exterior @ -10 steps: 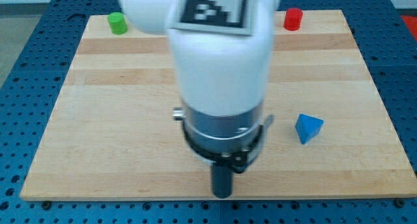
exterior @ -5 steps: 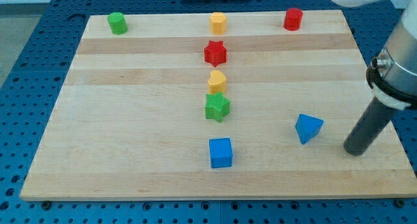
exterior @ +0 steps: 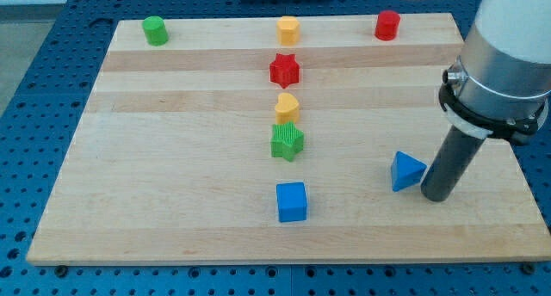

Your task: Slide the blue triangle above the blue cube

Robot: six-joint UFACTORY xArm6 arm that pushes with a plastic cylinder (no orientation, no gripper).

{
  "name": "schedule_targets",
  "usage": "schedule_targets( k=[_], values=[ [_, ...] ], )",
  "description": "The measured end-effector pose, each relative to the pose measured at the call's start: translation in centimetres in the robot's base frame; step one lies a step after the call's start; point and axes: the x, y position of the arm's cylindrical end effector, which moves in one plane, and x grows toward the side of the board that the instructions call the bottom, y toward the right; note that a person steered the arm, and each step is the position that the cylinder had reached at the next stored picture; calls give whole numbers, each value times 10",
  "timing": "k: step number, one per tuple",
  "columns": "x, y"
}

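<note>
The blue triangle [exterior: 406,170] lies on the wooden board at the view's lower right. The blue cube [exterior: 292,201] sits near the bottom middle, to the left of and a little below the triangle. My tip [exterior: 435,195] stands just right of the blue triangle, touching or nearly touching its right corner. The green star [exterior: 287,142] stands directly above the blue cube.
A small yellow block [exterior: 287,107] sits just above the green star, a red star [exterior: 284,70] above that, and a yellow block [exterior: 287,29] at the top edge. A green cylinder [exterior: 155,30] is at the top left, a red cylinder [exterior: 387,25] at the top right.
The arm swept from the board's bottom middle to the right edge, then my tip came left up against the blue triangle's right side. The triangle has barely shifted.
</note>
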Motion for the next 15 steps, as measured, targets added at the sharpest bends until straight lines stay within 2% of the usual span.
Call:
schedule_targets(
  k=[3,5,12,15],
  values=[
    [-29,-13],
    [-31,-51],
    [-43,-51],
    [-56,-74]
  ],
)
